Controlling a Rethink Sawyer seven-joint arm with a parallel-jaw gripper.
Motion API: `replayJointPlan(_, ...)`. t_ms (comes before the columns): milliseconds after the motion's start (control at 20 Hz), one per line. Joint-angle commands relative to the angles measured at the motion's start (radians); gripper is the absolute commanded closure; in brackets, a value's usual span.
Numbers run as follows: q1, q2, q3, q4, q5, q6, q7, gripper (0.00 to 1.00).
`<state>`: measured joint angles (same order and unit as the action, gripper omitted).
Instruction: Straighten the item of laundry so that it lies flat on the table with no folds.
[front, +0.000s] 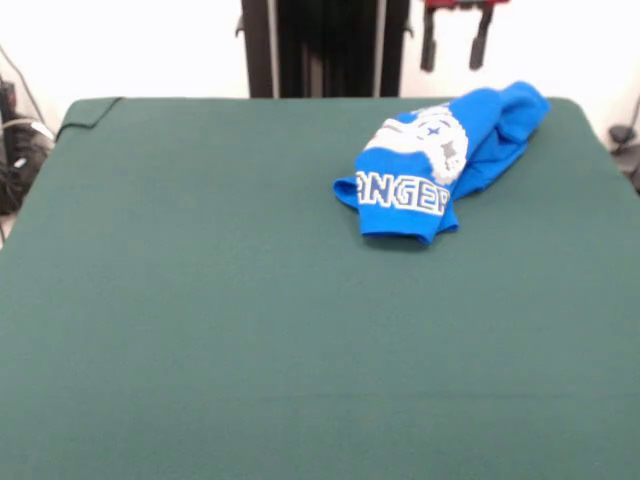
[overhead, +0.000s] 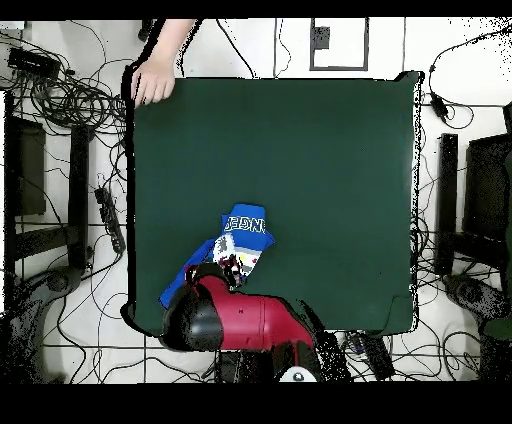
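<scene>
The item of laundry (front: 440, 160) is a bright blue T-shirt, bunched up with folds near the far right corner of the table (front: 250, 330). White block lettering and a white-grey emblem face up. My gripper (front: 455, 42) hangs high above the shirt and clear of it. It is open, with nothing between its two dark fingers. In the overhead view the shirt (overhead: 240, 245) lies at the lower left of the table (overhead: 320, 170), and the red arm (overhead: 235, 318) covers part of it.
A person's hand (overhead: 152, 80) rests on the table's upper left corner in the overhead view. Cables (overhead: 70, 100) lie on the floor around the table. The black pedestal (front: 325, 45) stands behind the far edge.
</scene>
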<state>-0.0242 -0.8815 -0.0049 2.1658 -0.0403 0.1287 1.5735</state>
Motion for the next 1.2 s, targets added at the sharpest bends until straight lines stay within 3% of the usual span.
replayJointPlan(50, 0.022, 0.202, 0.020, -0.033, 0.000, -0.112, 0.198, 0.00)
replayJointPlan(250, 0.038, 0.200, 0.007, -0.023, 0.006, -0.125, 0.196, 0.00)
replayJointPlan(500, 0.079, 0.133, -0.012, -0.018, 0.035, -0.037, 0.196, 0.00)
replayJointPlan(1200, 0.089, 0.130, -0.026, -0.037, 0.044, -0.017, 0.192, 0.00)
